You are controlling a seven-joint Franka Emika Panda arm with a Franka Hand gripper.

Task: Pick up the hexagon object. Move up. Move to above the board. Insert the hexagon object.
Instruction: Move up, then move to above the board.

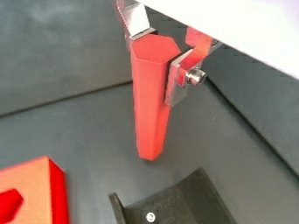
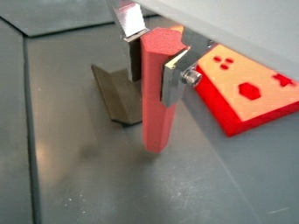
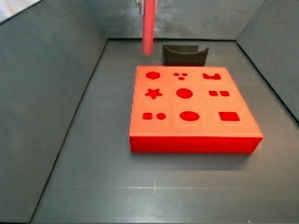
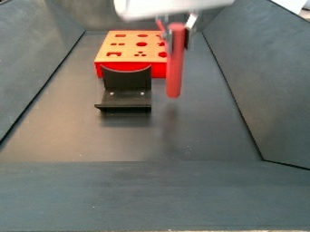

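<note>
The hexagon object is a tall red-pink rod with a six-sided top, hanging upright. My gripper is shut on its upper end, one silver finger on each side; the grip also shows in a wrist view. In a side view the rod hangs under the gripper, beside the fixture and short of the board. In a side view the rod is behind the board, its lower end apparently off the floor. The board's corner also shows in both wrist views.
The dark L-shaped fixture stands on the floor a short way from the board's edge, close to the rod; it also shows in three other views. Sloped grey walls enclose the floor on both sides.
</note>
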